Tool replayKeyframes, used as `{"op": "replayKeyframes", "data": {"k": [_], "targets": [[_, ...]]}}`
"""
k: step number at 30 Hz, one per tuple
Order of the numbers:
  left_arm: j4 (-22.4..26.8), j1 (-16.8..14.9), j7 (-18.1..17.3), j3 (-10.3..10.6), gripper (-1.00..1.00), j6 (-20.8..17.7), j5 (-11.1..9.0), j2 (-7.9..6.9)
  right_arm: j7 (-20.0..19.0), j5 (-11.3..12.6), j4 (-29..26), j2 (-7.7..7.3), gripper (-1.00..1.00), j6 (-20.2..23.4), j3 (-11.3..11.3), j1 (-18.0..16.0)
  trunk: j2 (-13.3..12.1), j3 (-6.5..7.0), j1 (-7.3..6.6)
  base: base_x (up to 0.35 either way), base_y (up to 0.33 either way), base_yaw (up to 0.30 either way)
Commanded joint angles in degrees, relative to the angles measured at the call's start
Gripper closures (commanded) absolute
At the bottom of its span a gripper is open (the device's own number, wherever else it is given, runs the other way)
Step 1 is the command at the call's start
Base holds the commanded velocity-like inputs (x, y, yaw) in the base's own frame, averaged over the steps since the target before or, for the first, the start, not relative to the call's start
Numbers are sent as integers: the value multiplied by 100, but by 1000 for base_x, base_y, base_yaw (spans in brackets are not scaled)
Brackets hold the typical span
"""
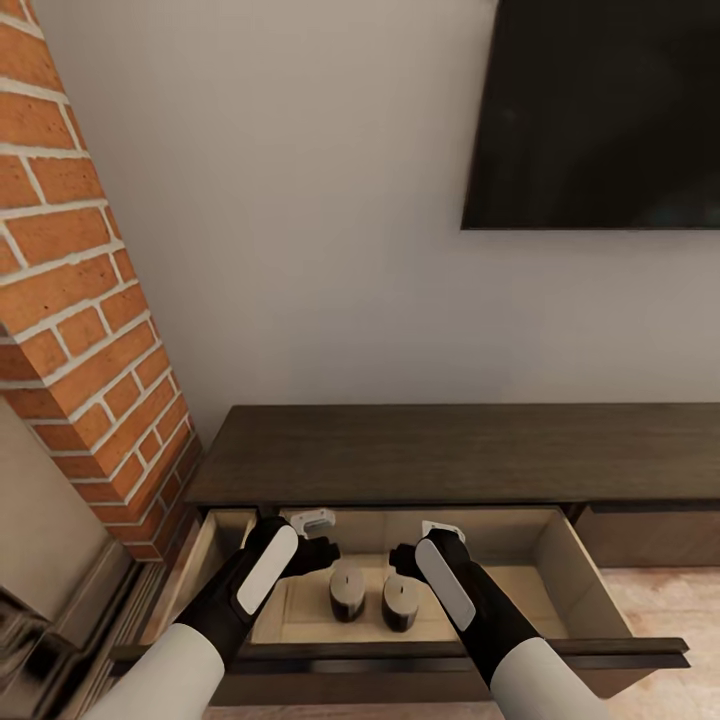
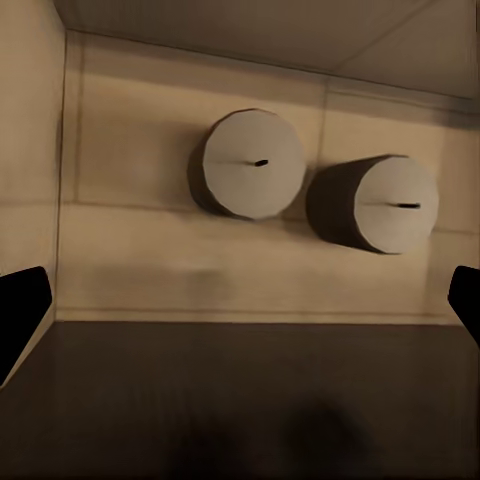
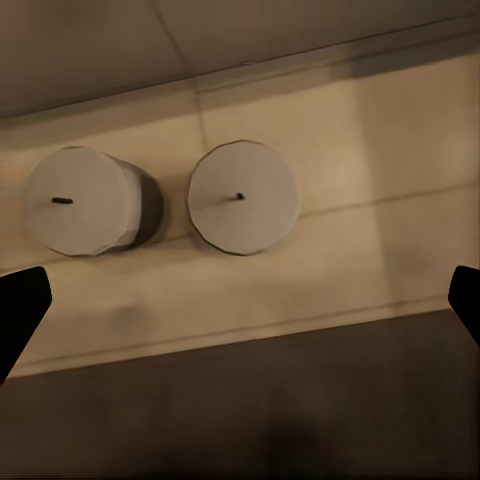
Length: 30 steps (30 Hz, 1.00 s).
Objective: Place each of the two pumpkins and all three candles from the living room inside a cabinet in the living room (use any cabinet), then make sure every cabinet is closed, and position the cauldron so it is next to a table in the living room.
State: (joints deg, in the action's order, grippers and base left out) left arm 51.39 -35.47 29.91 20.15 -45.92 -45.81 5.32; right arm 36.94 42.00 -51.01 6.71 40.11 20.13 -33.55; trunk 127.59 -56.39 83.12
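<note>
Two candles [image 1: 372, 594] stood side by side inside the open cabinet [image 1: 450, 455] drawer. Left gripper [image 2: 240, 310] and right gripper [image 3: 240, 305] both hovered above, spread open and empty. I reckoned fetching the third candle came next.

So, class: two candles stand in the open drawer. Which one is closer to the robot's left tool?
The left candle, standing on the brick-wall side; the other candle stands nearer the right tool.

candles in my open drawer [image 1: 565, 570]: two [image 1: 347, 590] [image 1: 401, 602]
my grippers: two [image 1: 312, 540] [image 1: 418, 545]
wall screens [image 1: 600, 110]: one
</note>
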Motion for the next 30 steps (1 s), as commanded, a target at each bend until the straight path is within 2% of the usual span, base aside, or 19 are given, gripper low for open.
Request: {"op": "replayKeyframes", "data": {"k": [1, 23, 30], "targets": [[-4, -3, 59, 13, -100, -5, -60, 1, 59, 60, -1, -3, -100, 5, 15, -5, -39, 13, -23, 0, 0, 0], [24, -3, 59, 15, -100, -5, -51, 4, 50, 71, -15, 4, -100, 144, 8, -7, -922, 408, -507, -1, 0, 0], [29, -3, 59, 14, -100, -5, -52, 4, 50, 71, -20, -2, -100, 146, 8, -5, -1202, 534, -660, -146, 0, 0]]}}
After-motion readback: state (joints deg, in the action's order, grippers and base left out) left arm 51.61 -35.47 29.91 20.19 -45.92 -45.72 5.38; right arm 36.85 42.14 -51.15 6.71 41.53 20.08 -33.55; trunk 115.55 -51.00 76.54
